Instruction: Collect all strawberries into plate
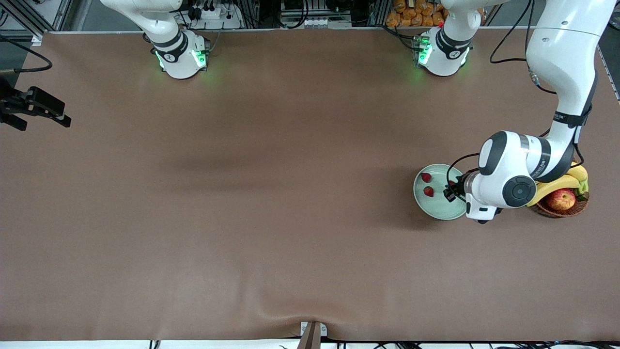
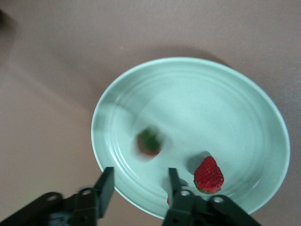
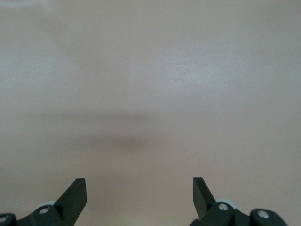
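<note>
Pale green plate (image 1: 438,209) sits toward left arm's end of table, just beside fruit basket (image 1: 557,211). Three strawberries on plate: two (image 1: 426,177) (image 1: 428,191) plain from front, third (image 1: 452,183) near left gripper. Left gripper (image 2: 140,181) over plate, fingers apart, empty. Right gripper (image 3: 139,189) waits over bare table at other end, fingers apart. Judgement: berries light, soft, easily bruised, prone to roll; pinch gently across widest part, light force.
</note>
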Action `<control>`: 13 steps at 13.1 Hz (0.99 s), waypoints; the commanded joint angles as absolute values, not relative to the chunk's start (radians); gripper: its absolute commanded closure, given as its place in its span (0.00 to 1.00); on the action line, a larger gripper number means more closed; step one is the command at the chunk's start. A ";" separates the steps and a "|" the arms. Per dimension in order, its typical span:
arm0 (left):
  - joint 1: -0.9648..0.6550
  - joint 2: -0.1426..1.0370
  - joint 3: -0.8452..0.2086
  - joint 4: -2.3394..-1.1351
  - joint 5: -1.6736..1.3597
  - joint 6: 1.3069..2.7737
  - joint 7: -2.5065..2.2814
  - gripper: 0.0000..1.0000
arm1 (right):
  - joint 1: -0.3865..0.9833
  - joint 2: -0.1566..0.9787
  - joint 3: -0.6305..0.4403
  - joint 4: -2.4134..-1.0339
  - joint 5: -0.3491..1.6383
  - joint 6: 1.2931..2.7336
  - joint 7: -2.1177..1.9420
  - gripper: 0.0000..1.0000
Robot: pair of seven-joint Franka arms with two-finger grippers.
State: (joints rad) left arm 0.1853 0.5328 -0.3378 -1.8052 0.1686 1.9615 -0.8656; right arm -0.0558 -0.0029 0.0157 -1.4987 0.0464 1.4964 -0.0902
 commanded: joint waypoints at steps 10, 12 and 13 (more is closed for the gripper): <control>0.230 0.083 -0.371 -1.648 0.170 1.663 -0.336 0.00 | -0.072 0.003 0.028 -1.483 0.061 1.493 -0.100 0.00; 0.222 0.043 -0.376 -1.628 0.167 1.625 -0.319 0.00 | -0.072 0.003 0.028 -1.483 0.061 1.491 -0.100 0.00; 0.222 0.031 -0.377 -1.626 0.140 1.608 -0.304 0.00 | -0.071 0.003 0.028 -1.483 0.061 1.491 -0.100 0.00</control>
State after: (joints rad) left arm 0.2200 0.0555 -0.3676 -1.6289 0.1636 1.6401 -0.3388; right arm -0.0558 -0.0013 0.0174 -1.4983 0.0509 1.4970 -0.0902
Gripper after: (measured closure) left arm 0.000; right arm 0.000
